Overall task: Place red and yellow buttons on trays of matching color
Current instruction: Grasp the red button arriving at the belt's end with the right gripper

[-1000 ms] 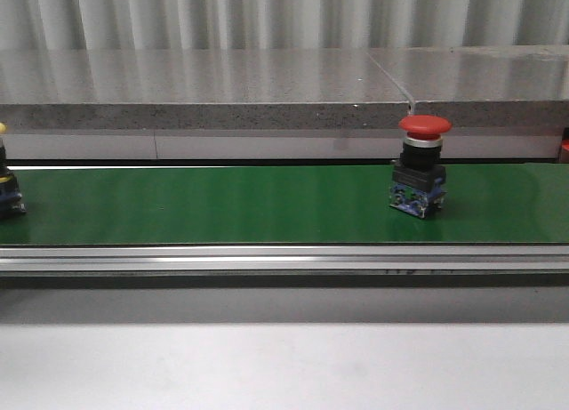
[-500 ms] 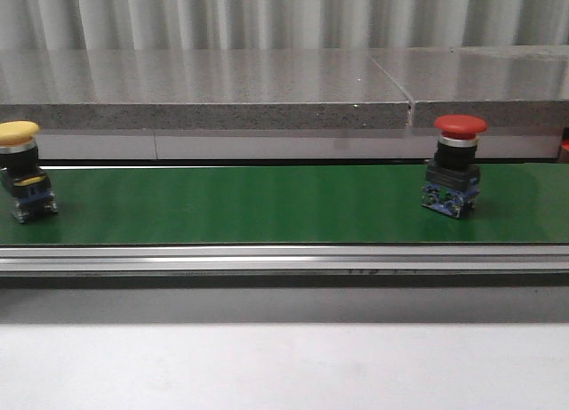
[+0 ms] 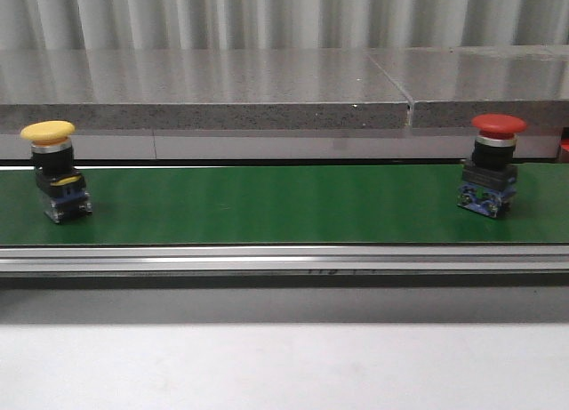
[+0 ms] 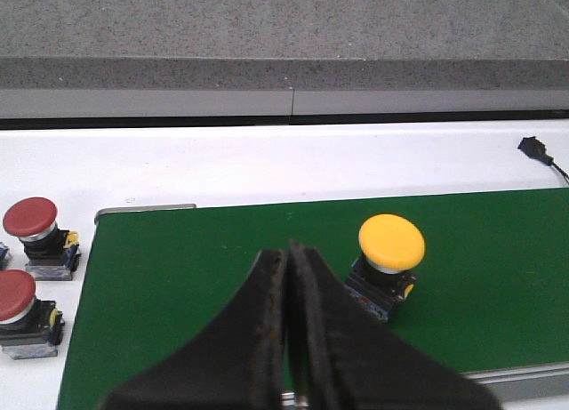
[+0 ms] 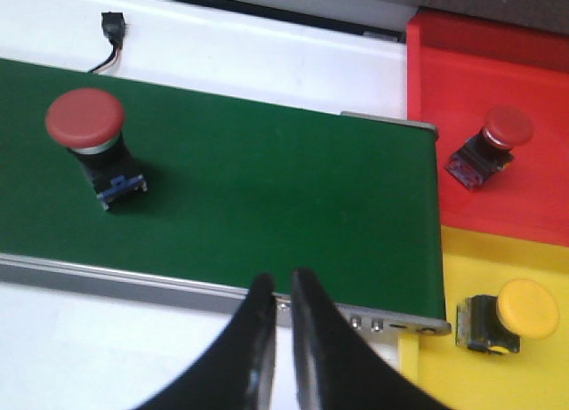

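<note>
A yellow button rides the green belt at the left, and a red button stands on it at the far right. My left gripper is shut and empty, hanging over the belt just beside the yellow button. Shut and empty too, my right gripper hovers at the belt's near rail, well apart from the red button. Past the belt's end lie a red tray holding a red button and a yellow tray holding a yellow button. Neither gripper shows in the front view.
Two more red buttons stand on the white table beside the belt's start. A grey stone ledge runs behind the belt. A small black cable plug lies on the white surface beyond the belt.
Both buttons have travelled to the right along the belt. The yellow one has come fully into the front view from the left edge, and the red one is near the right edge.
</note>
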### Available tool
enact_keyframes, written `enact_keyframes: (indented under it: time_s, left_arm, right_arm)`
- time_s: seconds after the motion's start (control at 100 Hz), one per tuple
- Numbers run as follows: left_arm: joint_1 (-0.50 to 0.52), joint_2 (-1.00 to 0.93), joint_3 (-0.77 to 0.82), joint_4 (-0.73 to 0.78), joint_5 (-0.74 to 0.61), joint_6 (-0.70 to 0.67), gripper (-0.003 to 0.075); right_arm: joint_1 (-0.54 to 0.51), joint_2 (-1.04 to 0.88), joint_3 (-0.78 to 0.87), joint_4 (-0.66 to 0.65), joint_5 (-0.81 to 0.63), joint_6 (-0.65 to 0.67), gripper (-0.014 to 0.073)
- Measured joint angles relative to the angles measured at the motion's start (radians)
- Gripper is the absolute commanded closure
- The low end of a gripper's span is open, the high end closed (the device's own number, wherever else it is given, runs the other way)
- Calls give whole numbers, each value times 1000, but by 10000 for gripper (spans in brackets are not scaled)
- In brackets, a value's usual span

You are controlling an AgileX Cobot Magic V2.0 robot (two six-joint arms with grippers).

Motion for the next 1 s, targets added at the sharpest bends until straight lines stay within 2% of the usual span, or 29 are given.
enact_keyframes:
  time_s: [0.11, 0.19, 0.29, 0.53, 1.0]
  left_arm:
    - [0, 0, 0, 0, 0, 0, 740]
    - [0, 0, 0, 0, 0, 0, 740]
    - [0, 0, 0, 0, 0, 0, 740]
    - [0, 0, 0, 0, 0, 0, 740]
    - [0, 0, 0, 0, 0, 0, 740]
  right_arm:
    - [0, 0, 0, 0, 31, 0, 26]
    - [0, 0, 0, 0, 39, 0, -77]
    - [0, 0, 0, 0, 40, 0, -52]
    - [0, 57, -13, 59, 52, 0, -53]
    - [23, 504, -165, 75, 47, 0, -53]
